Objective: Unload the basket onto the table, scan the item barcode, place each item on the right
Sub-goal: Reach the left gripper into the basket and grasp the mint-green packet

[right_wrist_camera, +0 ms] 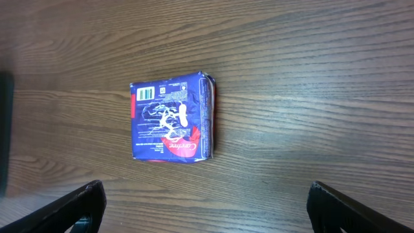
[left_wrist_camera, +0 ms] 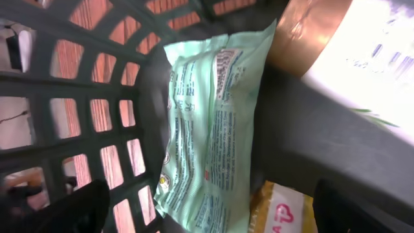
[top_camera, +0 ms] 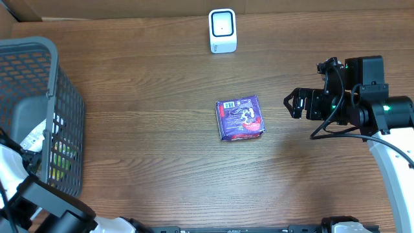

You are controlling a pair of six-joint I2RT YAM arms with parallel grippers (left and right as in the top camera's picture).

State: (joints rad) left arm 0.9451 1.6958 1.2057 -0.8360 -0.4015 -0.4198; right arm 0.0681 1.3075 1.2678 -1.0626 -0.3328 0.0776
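A purple and red pack [top_camera: 240, 118] lies flat in the middle of the table, and in the right wrist view the pack [right_wrist_camera: 171, 120] shows a barcode [right_wrist_camera: 147, 92] at its top left corner. The white scanner [top_camera: 222, 30] stands at the far edge. My right gripper [top_camera: 294, 103] hovers open to the right of the pack, and nothing sits between the right gripper [right_wrist_camera: 207, 208] fingers. My left gripper [left_wrist_camera: 217, 210] is open inside the basket, over a mint-green packet [left_wrist_camera: 207, 123] and a yellow packet [left_wrist_camera: 281, 210].
The grey plastic basket [top_camera: 61, 90] stands at the table's left edge, its lattice wall [left_wrist_camera: 84, 116] close beside the left fingers. It also holds a copper-coloured round thing [left_wrist_camera: 307, 29] and a white item [left_wrist_camera: 381, 52].
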